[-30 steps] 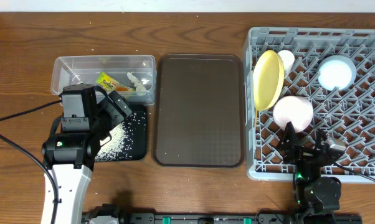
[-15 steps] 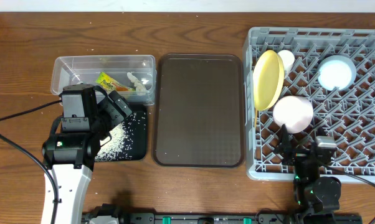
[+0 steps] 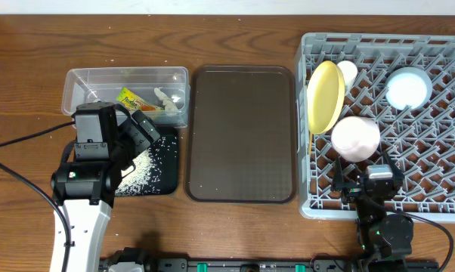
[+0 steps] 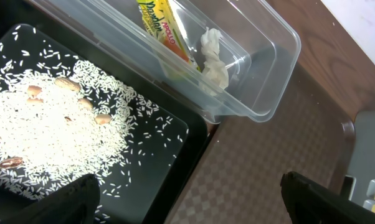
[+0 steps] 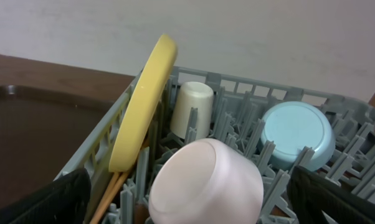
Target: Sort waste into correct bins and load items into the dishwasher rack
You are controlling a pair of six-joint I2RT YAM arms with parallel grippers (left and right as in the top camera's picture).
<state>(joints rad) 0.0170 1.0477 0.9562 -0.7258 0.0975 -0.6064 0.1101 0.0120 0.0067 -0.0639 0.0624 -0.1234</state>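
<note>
Chopsticks [image 5: 106,191] mostly behind the yellow plate [image 5: 144,99]; black tray [image 3: 167,180] partly under the left arm [image 3: 82,180].

The grey lattice dishwasher rack [image 3: 439,198] holds most dishes in its left half. The yellow plate [image 3: 325,96] stands on edge along the rack's left wall, with the wooden chopsticks [image 5: 109,190] slanting just beneath it. The white cup [image 3: 348,72] sits upturned beside the plate near the far wall, the pink bowl [image 3: 355,137] lies upturned nearer the front, and the light blue bowl [image 3: 408,88] is upturned further in. Well left of the rack, the clear tub [image 3: 75,81] contains the yellow-green wrapper [image 3: 131,97] and crumpled white tissue [image 3: 165,98]. The black tray [image 3: 165,181] beside the tub carries scattered white rice crumbs [image 3: 140,168].
</note>
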